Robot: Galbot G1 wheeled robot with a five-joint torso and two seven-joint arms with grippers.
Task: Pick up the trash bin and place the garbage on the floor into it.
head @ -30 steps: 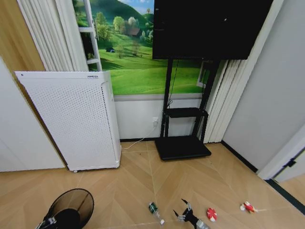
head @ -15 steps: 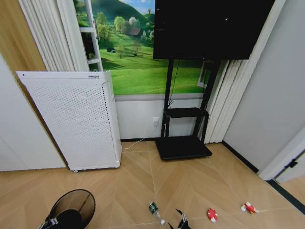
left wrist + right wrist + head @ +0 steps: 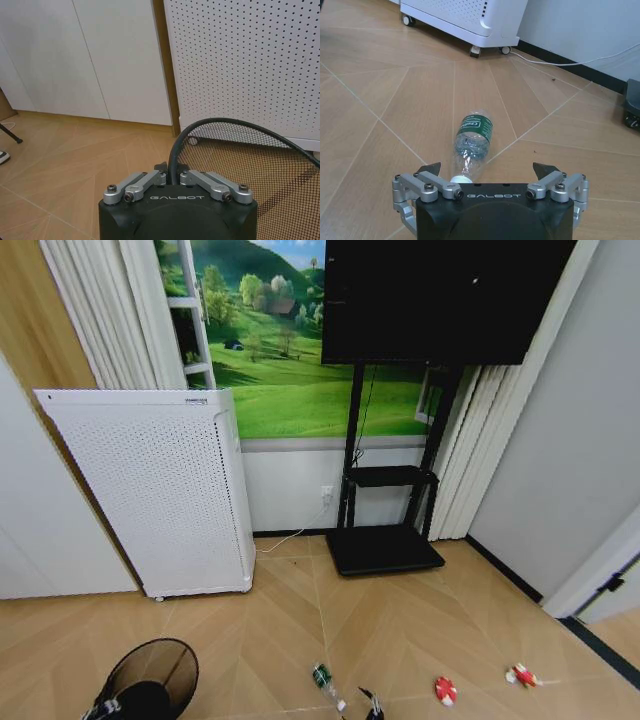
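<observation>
The right gripper [image 3: 487, 170] hangs low over the clear plastic bottle [image 3: 471, 142], jaws spread wide to either side of its white cap end. The bottle lies flat on the parquet floor [image 3: 380, 100]; two red-and-white wrappers [image 3: 445, 689] sit well beyond it on the robot's right. To its left, the left gripper [image 3: 170, 176] pinches the rim of the trash bin [image 3: 240, 160], apparently lifted. A clean pick likely means closing across the bottle's body, not its slippery cap.
</observation>
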